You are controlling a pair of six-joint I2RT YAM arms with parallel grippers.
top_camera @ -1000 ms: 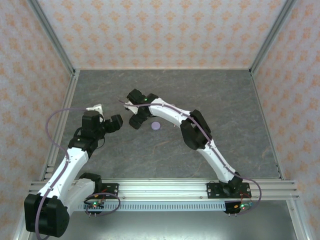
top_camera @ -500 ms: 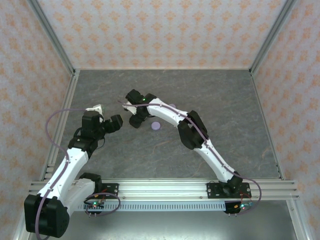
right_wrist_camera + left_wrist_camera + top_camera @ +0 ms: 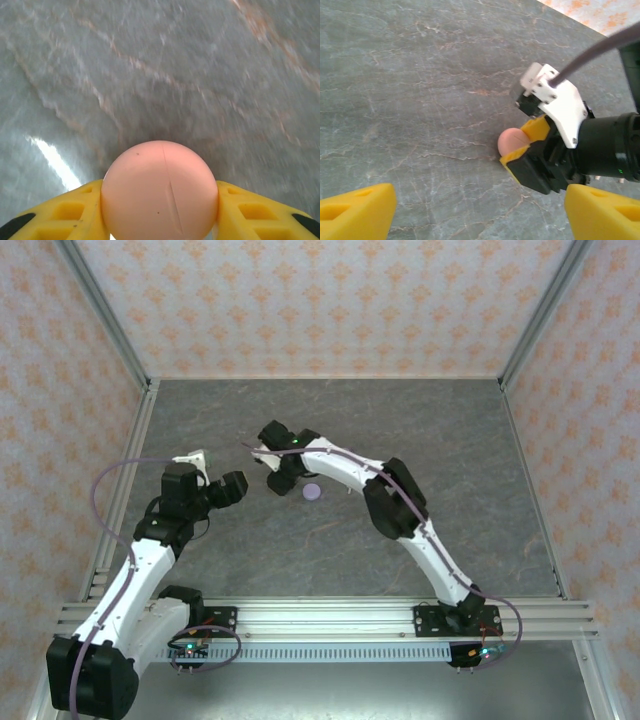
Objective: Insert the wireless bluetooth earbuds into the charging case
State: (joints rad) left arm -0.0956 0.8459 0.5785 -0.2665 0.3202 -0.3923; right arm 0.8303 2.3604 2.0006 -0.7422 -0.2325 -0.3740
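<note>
My right gripper (image 3: pixel 160 215) is shut on a round pink charging case (image 3: pixel 160 192), a seam line running down its face; the case is closed. From the left wrist this case (image 3: pixel 512 141) pokes out between the right gripper's yellow fingers (image 3: pixel 536 128), low over the grey table. From above, the right gripper (image 3: pixel 281 478) sits left of centre. My left gripper (image 3: pixel 232 488) is just to its left, facing it, and is open (image 3: pixel 480 220) with nothing between its fingers. The earbuds are out of view.
A small lavender round disc (image 3: pixel 312 492) lies on the grey marbled table (image 3: pixel 450 460) right beside the right gripper. Patterned walls with metal posts (image 3: pixel 125 340) close in the workspace on three sides.
The right gripper has shifted slightly to the right and closed on the pink case. The left arm has barely moved.
</note>
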